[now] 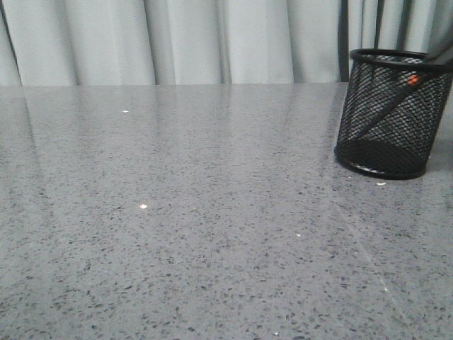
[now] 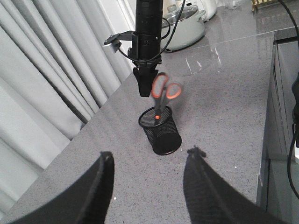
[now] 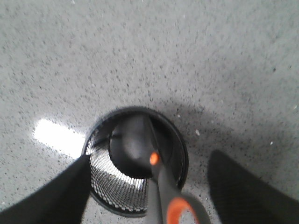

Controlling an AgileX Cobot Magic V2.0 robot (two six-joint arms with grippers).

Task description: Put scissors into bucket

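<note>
The black wire-mesh bucket (image 1: pixel 389 117) stands upright at the right of the table. The scissors (image 1: pixel 413 81) stand in it, blades down and leaning, orange pivot showing through the mesh. In the left wrist view the bucket (image 2: pixel 162 135) has the scissors' blurred orange-lined handles (image 2: pixel 164 91) sticking up above its rim, right beside my right gripper (image 2: pixel 142 86), which hangs over it. In the right wrist view my right gripper (image 3: pixel 150 158) is open, its fingers wide on either side of the scissors (image 3: pixel 159 189) and the bucket (image 3: pixel 112 189), touching neither. My left gripper (image 2: pixel 152 156) is open and empty, well back from the bucket.
Pale curtains (image 1: pixel 177 42) hang behind the table. A white pot (image 2: pixel 184 25) stands at the table's far end. The table's edge (image 2: pixel 271 98) runs along one side, with a drop beyond it. Small white specks (image 1: pixel 144 206) lie on the grey speckled top.
</note>
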